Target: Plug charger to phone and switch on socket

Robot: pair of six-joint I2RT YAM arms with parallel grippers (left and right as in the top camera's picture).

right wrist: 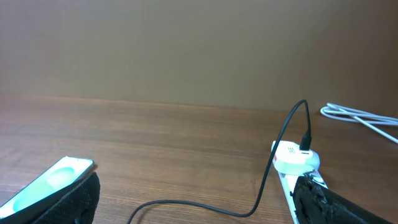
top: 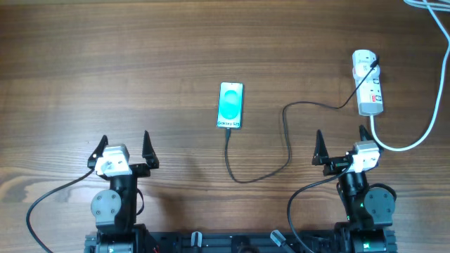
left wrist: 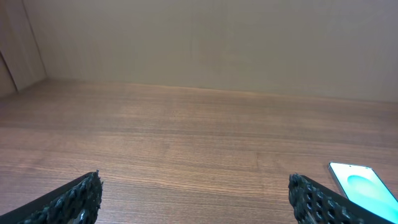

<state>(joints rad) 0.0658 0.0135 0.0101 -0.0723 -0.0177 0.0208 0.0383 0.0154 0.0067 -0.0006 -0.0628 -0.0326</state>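
Note:
The phone (top: 230,105) lies flat mid-table, its blue-green screen lit. The thin black charger cable (top: 287,133) runs from the phone's near end, loops toward me and rises to the white socket strip (top: 368,83) at the far right, where it is plugged in at the round end. My left gripper (top: 124,145) is open and empty at the near left. My right gripper (top: 341,140) is open and empty at the near right, below the socket. In the right wrist view the phone (right wrist: 53,180), cable (right wrist: 273,158) and socket (right wrist: 295,158) show beyond the fingers (right wrist: 196,202). The left wrist view shows the phone's corner (left wrist: 360,186).
The socket's thick white cord (top: 422,140) curves from its near end up the right table edge, with more of it in the far right corner (top: 425,5). Black robot cables (top: 49,200) trail from both arm bases at the near edge.

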